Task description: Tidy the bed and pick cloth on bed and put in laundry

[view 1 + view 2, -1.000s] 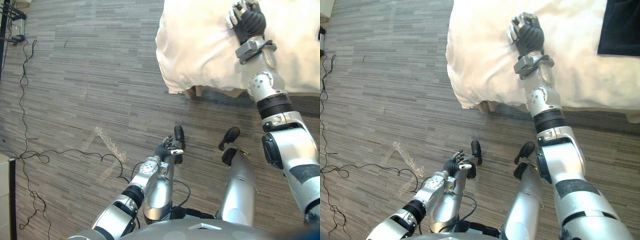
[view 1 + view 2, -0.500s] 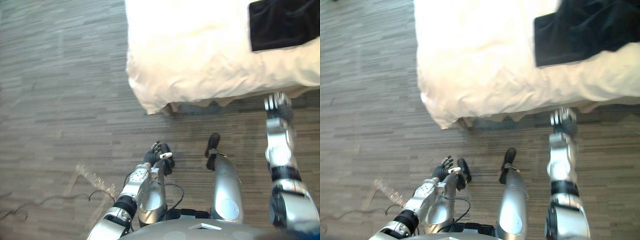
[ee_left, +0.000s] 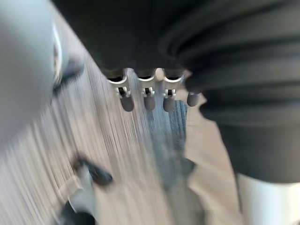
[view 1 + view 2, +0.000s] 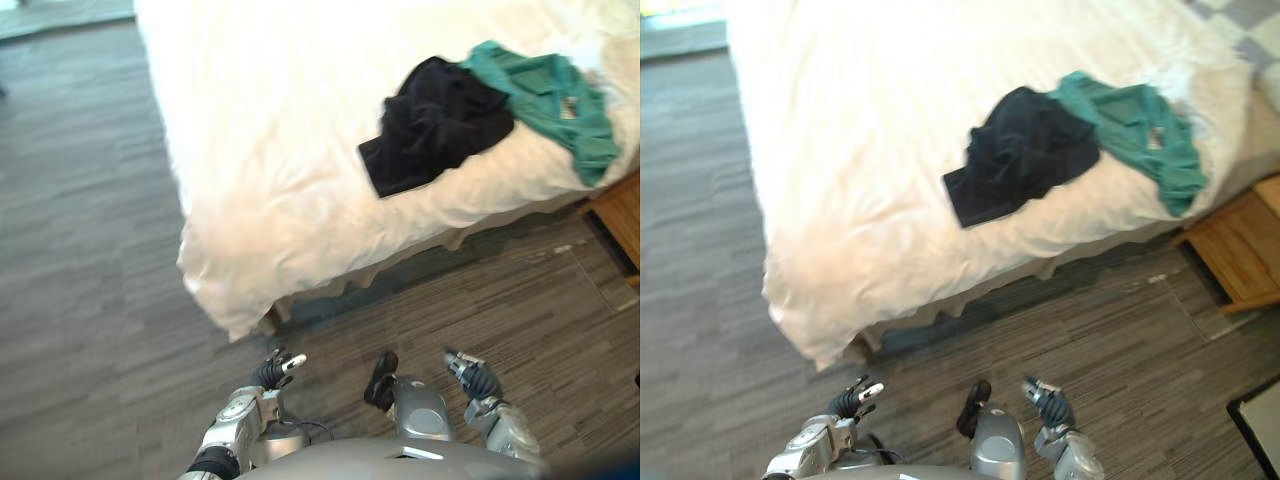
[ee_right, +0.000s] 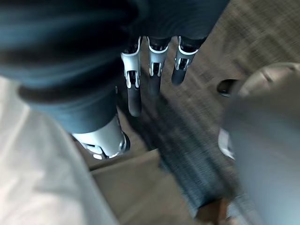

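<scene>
bed [image 4: 270,150] — white cover, rumpled at near-left corner | black cloth [image 4: 435,125] bunched right of middle, by the near edge | green cloth [image 4: 545,95] touching its right side, trailing to the near-right corner | floor [image 4: 80,300] — grey planks, wooden stand [image 4: 1235,250] at right

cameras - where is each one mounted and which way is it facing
Left eye view: on the head, facing down at the bed with a black cloth and a green cloth; left hand and right hand at the bottom.
Right eye view: beside it on the head, same scene, more of the wooden stand.
Left wrist view: on the left wrist, along its fingers toward the floor.
Right wrist view: on the right wrist, along its fingers toward the floor by the bed.
Shared: both eye views show bed, cloths and both hands.
</scene>
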### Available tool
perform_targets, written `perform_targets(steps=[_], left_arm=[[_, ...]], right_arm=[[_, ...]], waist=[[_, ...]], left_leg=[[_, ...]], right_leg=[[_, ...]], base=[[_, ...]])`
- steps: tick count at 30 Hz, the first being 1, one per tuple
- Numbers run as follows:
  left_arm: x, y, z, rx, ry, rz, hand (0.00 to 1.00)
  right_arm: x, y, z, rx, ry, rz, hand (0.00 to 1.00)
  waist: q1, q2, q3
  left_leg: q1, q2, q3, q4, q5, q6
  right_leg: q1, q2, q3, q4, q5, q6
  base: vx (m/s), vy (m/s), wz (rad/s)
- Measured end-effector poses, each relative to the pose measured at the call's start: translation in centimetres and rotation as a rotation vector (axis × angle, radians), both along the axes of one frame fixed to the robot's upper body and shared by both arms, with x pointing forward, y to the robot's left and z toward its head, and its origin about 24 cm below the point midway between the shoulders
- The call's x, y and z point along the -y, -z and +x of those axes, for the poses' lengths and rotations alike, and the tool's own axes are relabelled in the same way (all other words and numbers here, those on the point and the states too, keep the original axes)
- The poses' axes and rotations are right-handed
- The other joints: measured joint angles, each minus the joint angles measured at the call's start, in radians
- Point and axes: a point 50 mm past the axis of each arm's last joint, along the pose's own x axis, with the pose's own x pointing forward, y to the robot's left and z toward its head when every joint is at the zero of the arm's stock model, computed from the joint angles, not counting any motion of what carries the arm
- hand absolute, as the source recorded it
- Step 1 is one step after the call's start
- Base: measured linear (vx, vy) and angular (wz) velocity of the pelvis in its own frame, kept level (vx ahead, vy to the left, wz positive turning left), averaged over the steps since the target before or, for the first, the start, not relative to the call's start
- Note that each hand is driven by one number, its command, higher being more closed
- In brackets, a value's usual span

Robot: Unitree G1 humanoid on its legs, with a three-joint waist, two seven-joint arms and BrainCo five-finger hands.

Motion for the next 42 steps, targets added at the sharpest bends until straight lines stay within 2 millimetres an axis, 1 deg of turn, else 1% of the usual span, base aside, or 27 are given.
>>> perform_targets(steps=[2,4,6,7,8,9,10,11,12,13,14,15,16,18,19,20,22,23,24,26,30,35,36,37,38,40,42], left_arm=[[0.5,0.4,0.0,-0.031,0.094,0.093,0.00],[0.7,0.5,-0.1,-0.037,0.113,0.113,0.00],[0.5,0.5,-0.2,-0.036,0.105,0.112,0.00],[0.2,0.7,-0.6,-0.044,0.089,0.111,0.00],[-0.1,0.8,-1.2,-0.050,0.060,0.108,0.00],[-0.3,1.0,-1.9,-0.061,0.048,0.107,0.00],[-0.6,1.2,-2.6,-0.072,0.023,0.104,0.00],[-0.7,1.1,-2.6,-0.069,-0.001,0.094,0.00],[-0.7,1.1,-2.5,-0.058,-0.012,0.093,0.00],[-0.7,1.1,-2.5,-0.051,-0.018,0.092,0.00],[-0.8,1.0,-2.6,-0.032,-0.042,0.087,0.00],[-0.8,0.9,-2.5,-0.021,-0.050,0.086,0.00],[-0.8,0.8,-2.2,-0.004,-0.058,0.083,0.00],[-0.9,0.9,-2.4,-0.009,-0.089,0.064,0.00],[-0.7,1.0,-2.4,-0.011,-0.097,0.055,0.00],[-0.8,1.1,-2.8,-0.025,-0.125,0.043,0.00],[-0.8,1.1,-2.8,-0.015,-0.159,0.030,0.00],[-0.9,1.1,-2.7,-0.011,-0.172,0.028,0.00],[-1.0,1.2,-2.9,-0.016,-0.183,0.025,0.00],[-1.0,1.1,-2.7,-0.014,-0.181,0.027,0.00],[-0.7,1.2,-2.3,-0.022,-0.153,0.032,0.00],[-0.8,1.5,-2.6,-0.052,-0.137,0.044,0.00],[-0.8,1.6,-2.8,-0.063,-0.137,0.045,0.00],[-0.7,1.6,-3.0,-0.070,-0.130,0.047,0.00],[-0.7,1.9,-3.9,-0.093,-0.122,0.054,0.00],[-0.9,1.9,-4.0,-0.096,-0.119,0.059,0.00],[-0.8,1.9,-4.1,-0.106,-0.114,0.057,0.00]], right_arm=[[0.9,0.5,-0.9,-0.069,0.001,-0.068,0.00],[1.1,0.6,-1.4,-0.097,-0.025,-0.108,0.00],[1.0,0.9,-2.3,-0.122,-0.043,-0.121,0.00],[1.1,1.0,-3.0,-0.138,-0.056,-0.131,0.00],[1.1,1.1,-3.5,-0.148,-0.062,-0.137,0.00],[1.2,1.1,-3.6,-0.150,-0.061,-0.140,0.00],[1.5,1.1,-3.6,-0.145,-0.063,-0.151,0.00],[1.7,1.0,-3.5,-0.143,-0.065,-0.155,0.00],[2.1,1.0,-3.4,-0.139,-0.067,-0.167,0.00],[2.3,0.9,-3.4,-0.136,-0.069,-0.172,0.00],[2.4,0.8,-3.3,-0.118,-0.079,-0.179,0.00],[2.4,0.7,-3.2,-0.112,-0.080,-0.180,0.00],[2.3,0.7,-3.1,-0.100,-0.086,-0.182,0.00],[2.4,0.4,-3.0,-0.072,-0.109,-0.196,0.00],[2.5,0.4,-3.1,-0.074,-0.123,-0.205,0.00],[2.0,0.6,-3.1,-0.085,-0.148,-0.204,0.00],[1.7,1.0,-4.0,-0.121,-0.179,-0.197,0.00],[1.7,1.0,-4.1,-0.125,-0.185,-0.199,0.00],[1.6,0.9,-3.8,-0.114,-0.188,-0.198,0.00],[1.0,1.0,-3.4,-0.105,-0.211,-0.195,0.00],[1.0,0.9,-3.1,-0.086,-0.201,-0.211,0.00],[0.4,1.1,-3.4,-0.096,-0.188,-0.189,0.00],[0.3,1.1,-3.1,-0.087,-0.183,-0.185,0.00],[0.3,1.1,-3.0,-0.088,-0.167,-0.176,0.00],[0.1,1.2,-3.1,-0.096,-0.181,-0.170,0.00],[-0.1,1.2,-2.6,-0.093,-0.194,-0.163,0.00],[-0.1,1.4,-3.0,-0.123,-0.197,-0.154,0.00]], waist=[[-0.018,0.023,-0.004],[-0.034,0.026,-0.006],[-0.042,0.023,-0.008],[-0.044,0.026,-0.010],[-0.045,0.032,-0.018],[-0.044,0.035,-0.023],[-0.028,0.036,-0.028],[-0.024,0.041,-0.029],[-0.021,0.045,-0.028],[-0.018,0.047,-0.028],[0.000,0.048,-0.028],[0.007,0.049,-0.029],[0.015,0.049,-0.029],[0.014,0.060,-0.041],[0.012,0.076,-0.050],[0.008,0.071,-0.057],[0.007,0.050,-0.061],[0.019,0.055,-0.061],[0.025,0.068,-0.070],[0.023,0.072,-0.073],[0.021,0.085,-0.090],[0.008,0.062,-0.097],[0.003,0.061,-0.097],[0.004,0.065,-0.097],[0.010,0.058,-0.105],[0.009,0.051,-0.105],[0.011,0.049,-0.108]], left_leg=[[0.053,0.006,0.065,-0.015,0.017,-0.013],[0.076,0.009,0.099,0.010,0.035,-0.010],[0.072,0.047,0.109,0.123,0.036,-0.010],[0.052,0.101,0.099,0.264,0.040,-0.003],[0.005,0.169,0.047,0.440,0.079,0.035],[-0.024,0.195,0.007,0.521,0.125,0.051],[-0.085,0.198,-0.093,0.619,0.067,0.049],[-0.126,0.172,-0.161,0.665,0.009,0.061],[-0.179,0.119,-0.258,0.705,-0.038,0.080],[-0.197,0.093,-0.300,0.712,-0.055,0.085],[-0.231,0.024,-0.385,0.701,-0.085,0.092],[-0.239,0.001,-0.402,0.676,-0.093,0.098],[-0.243,-0.029,-0.422,0.602,-0.099,0.109],[-0.238,-0.099,-0.536,0.269,-0.096,0.121],[-0.241,-0.108,-0.590,0.181,-0.113,0.106],[-0.221,-0.135,-0.582,0.137,-0.136,0.098],[-0.183,-0.182,-0.616,0.091,-0.170,0.072],[-0.169,-0.210,-0.669,0.097,-0.170,0.077],[-0.157,-0.214,-0.680,0.098,-0.157,0.097],[-0.128,-0.218,-0.682,0.087,-0.140,0.125],[-0.063,-0.224,-0.674,0.002,-0.127,0.140],[-0.034,-0.220,-0.630,-0.019,-0.123,0.145],[-0.031,-0.214,-0.615,-0.020,-0.123,0.145],[-0.024,-0.201,-0.573,-0.028,-0.123,0.145],[-0.019,-0.191,-0.536,-0.044,-0.124,0.143],[-0.011,-0.179,-0.523,-0.051,-0.129,0.136],[0.009,-0.164,-0.511,-0.037,-0.136,0.119]], right_leg=[[0.001,0.033,0.054,0.000,-0.009,-0.012],[0.000,0.050,0.094,0.001,-0.015,-0.014],[-0.001,0.062,0.139,0.001,-0.023,-0.017],[0.007,0.081,0.180,-0.008,-0.029,-0.023],[0.012,0.112,0.235,-0.032,-0.038,-0.028],[0.013,0.126,0.272,-0.045,-0.035,-0.028],[0.016,0.142,0.338,-0.076,-0.027,-0.027],[0.021,0.157,0.387,-0.094,-0.018,-0.036],[0.036,0.175,0.445,-0.112,-0.006,-0.052],[0.044,0.183,0.472,-0.119,-0.006,-0.052],[0.054,0.203,0.545,-0.133,-0.006,-0.052],[0.059,0.209,0.567,-0.146,-0.006,-0.052],[0.062,0.218,0.599,-0.165,-0.004,-0.049],[0.043,0.253,0.676,-0.227,0.048,-0.009],[0.037,0.276,0.703,-0.246,0.073,0.005],[0.041,0.277,0.760,-0.284,0.116,0.024],[0.014,0.274,0.763,-0.197,0.104,0.006],[0.029,0.279,0.792,-0.208,0.102,-0.010],[0.049,0.290,0.822,-0.248,0.120,-0.002],[0.080,0.293,0.851,-0.289,0.147,0.004],[0.108,0.296,0.872,-0.321,0.157,0.008],[0.112,0.293,0.874,-0.324,0.142,0.005],[0.106,0.283,0.813,-0.316,0.113,-0.010],[0.067,0.253,0.636,-0.239,0.070,-0.037],[0.042,0.235,0.545,-0.170,0.047,-0.032],[0.026,0.227,0.485,-0.129,0.023,-0.032],[0.052,0.262,0.520,-0.167,0.047,-0.029]], base=[[0.02,-0.050,-0.82],[-0.01,-0.056,-0.72],[-0.03,-0.055,-0.78],[-0.05,-0.098,-1.07],[-0.05,-0.090,-1.24],[-0.03,-0.052,-1.52],[0.03,0.023,-1.45],[0.05,0.043,-1.74],[0.06,0.049,-1.33],[0.04,0.104,-1.78],[0.02,0.115,-1.58],[0.02,0.131,-1.94],[0.02,0.165,-1.85],[-0.01,0.162,-2.11],[0.01,0.152,-1.77],[0.05,0.139,-1.45],[0.15,0.175,-1.10],[0.20,0.231,-0.85],[0.18,0.193,-0.75],[0.14,0.116,-0.48],[0.13,0.093,-0.26],[0.04,0.085,-0.11],[-0.07,0.050,-0.21],[-0.07,0.039,-0.40],[-0.01,0.017,-0.50],[0.05,-0.054,-0.24],[0.11,-0.098,-0.33]])
